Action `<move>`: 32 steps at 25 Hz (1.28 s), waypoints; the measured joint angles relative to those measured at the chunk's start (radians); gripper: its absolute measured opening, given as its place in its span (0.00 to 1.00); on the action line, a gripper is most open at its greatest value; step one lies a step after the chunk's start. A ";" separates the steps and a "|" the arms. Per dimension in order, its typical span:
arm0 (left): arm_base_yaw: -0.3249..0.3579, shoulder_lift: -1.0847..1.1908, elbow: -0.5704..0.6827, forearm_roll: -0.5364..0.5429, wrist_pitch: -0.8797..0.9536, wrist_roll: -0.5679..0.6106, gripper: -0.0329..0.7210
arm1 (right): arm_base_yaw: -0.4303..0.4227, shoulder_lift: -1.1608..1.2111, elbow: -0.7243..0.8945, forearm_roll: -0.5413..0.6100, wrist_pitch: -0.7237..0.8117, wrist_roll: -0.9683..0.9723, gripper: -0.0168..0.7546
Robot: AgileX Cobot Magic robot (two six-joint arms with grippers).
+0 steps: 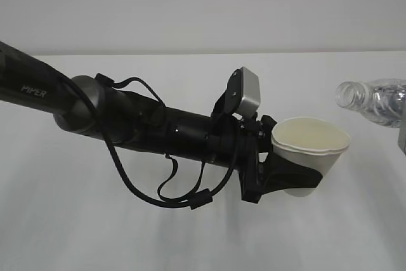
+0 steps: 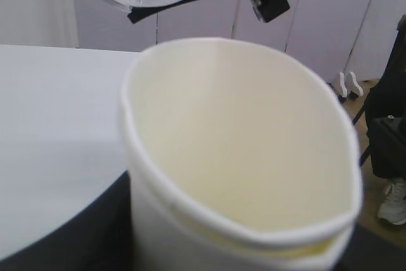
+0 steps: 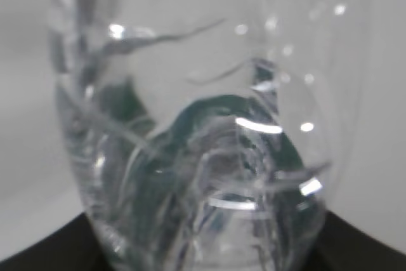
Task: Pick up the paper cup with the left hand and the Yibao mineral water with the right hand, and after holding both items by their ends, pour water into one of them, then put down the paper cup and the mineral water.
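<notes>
My left gripper (image 1: 309, 171) is part open around the paper cup (image 1: 311, 143), holding it above the table with its mouth up and leaning a little to the right. One black finger (image 1: 298, 176) wraps the lower wall of the cup. In the left wrist view the paper cup (image 2: 241, 150) fills the frame, and its cream inside looks dry. The Yibao mineral water (image 1: 377, 101) hangs tilted at the right edge, with its open neck pointing left towards the cup and slightly above its rim. In the right wrist view my right gripper (image 3: 203, 255) is shut on the bottle (image 3: 203, 157); dark jaws show at both lower corners.
A white table (image 1: 127, 233) lies below both arms, with a pale wall behind it. Loose black cables (image 1: 165, 188) hang under the left arm. Beyond the table's far edge the left wrist view shows dark equipment (image 2: 387, 131) and a shoe (image 2: 394, 201) on the floor.
</notes>
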 joint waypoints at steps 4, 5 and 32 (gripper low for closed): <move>0.000 0.002 -0.015 0.000 0.000 -0.009 0.62 | 0.000 0.000 0.000 -0.004 0.002 0.000 0.54; 0.000 0.002 -0.017 0.000 0.000 -0.010 0.62 | 0.000 0.000 0.000 -0.005 0.002 0.000 0.54; 0.000 0.002 -0.023 0.004 0.000 -0.034 0.62 | 0.000 0.000 0.000 -0.111 0.002 0.000 0.54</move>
